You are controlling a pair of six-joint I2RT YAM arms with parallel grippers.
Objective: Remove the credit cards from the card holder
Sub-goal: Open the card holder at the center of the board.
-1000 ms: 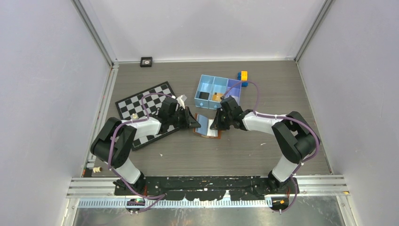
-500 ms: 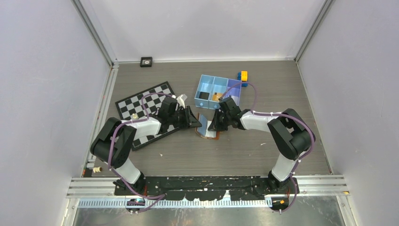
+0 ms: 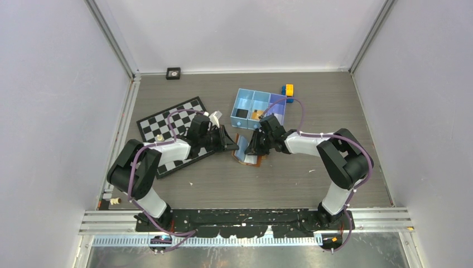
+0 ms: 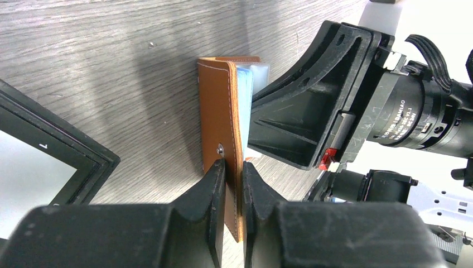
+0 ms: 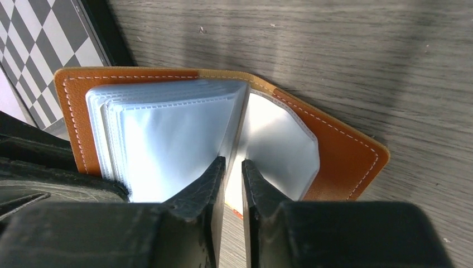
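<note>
The card holder (image 3: 245,152) sits on the counter (image 3: 290,178) just on the near side of the tray (image 3: 236,106), towards the arm bases. It lies squarely between the two pincers, so neither arm is clearly nearer. Its long axis runs roughly from the tray towards the bases, across the line joining the pincers.

The left pincer (image 4: 233,164) comes in from the side away from the tray's right end. It is clamped on the free edge of one brown cover, beside the snap stud (image 4: 221,148), and holds that cover up on edge.

The right pincer (image 5: 233,162) faces it from the other side. Its fingers stand narrowly apart, straddling one clear sleeve (image 5: 167,128) at the fold of the fanned stack. We cannot tell whether it pinches that leaf or merely brackets it.

We judge that the next move turns on this sleeve lying straight ahead of the right pincer while the left holds the cover.

The holder is tan leather-like with pale stitching, opened in a shallow V, its sleeves milky and glossy. We cannot pick out the cards themselves.
</note>
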